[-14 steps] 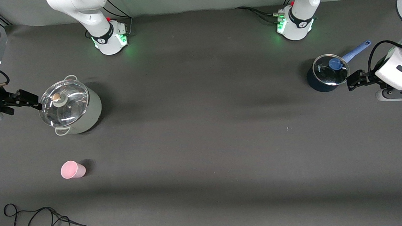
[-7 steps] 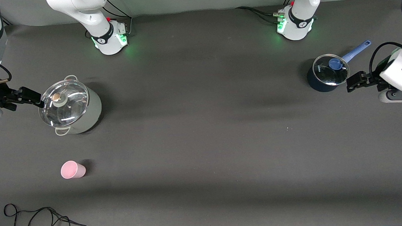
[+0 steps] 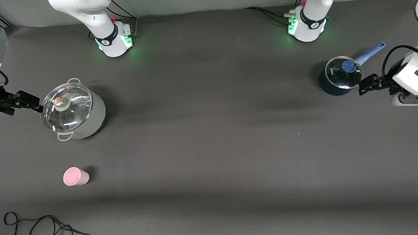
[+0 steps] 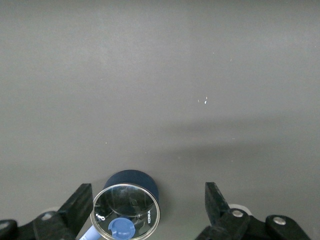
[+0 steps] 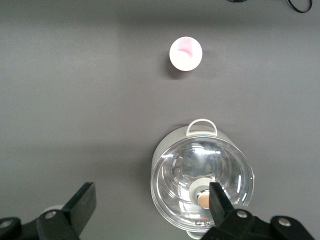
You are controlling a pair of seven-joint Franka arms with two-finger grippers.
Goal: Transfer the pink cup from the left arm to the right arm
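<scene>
At the right arm's end of the table, the right gripper [image 3: 33,103] hangs in the air with its fingers spread wide and nothing between them, just beside the rim of the large pale pot [image 3: 87,118]. That pot stands upright under a glass lid [image 3: 66,107] with a round knob in the middle; small loop handles stick out at two sides. In the right wrist view the spread fingers [image 5: 85,202] frame the pot [image 5: 202,172], one of them overlapping the lid's edge.

The pink cup [image 3: 75,176] stands upright on the dark table [image 3: 210,142], mouth up, nearer to the front camera than the pale pot and well apart from it. Bare table surrounds the cup on every side. It shows in the right wrist view too [image 5: 185,54]. Nearer still to the camera, at the table's front edge, a thin black cable [image 3: 46,230] lies in loose loops, clear of the cup.

The whole middle of the table is open dark mat.

Toward the left arm's end stands a small dark-blue saucepan [image 3: 332,86] with a glass lid [image 3: 343,77], a blue knob and a light-blue handle [image 3: 370,53] pointing toward the robots' bases. The left gripper [image 3: 364,86] hangs just beside the saucepan, fingers released and empty. The left wrist view shows its fingers [image 4: 80,202] wide apart, the saucepan [image 4: 131,182] between them.
</scene>
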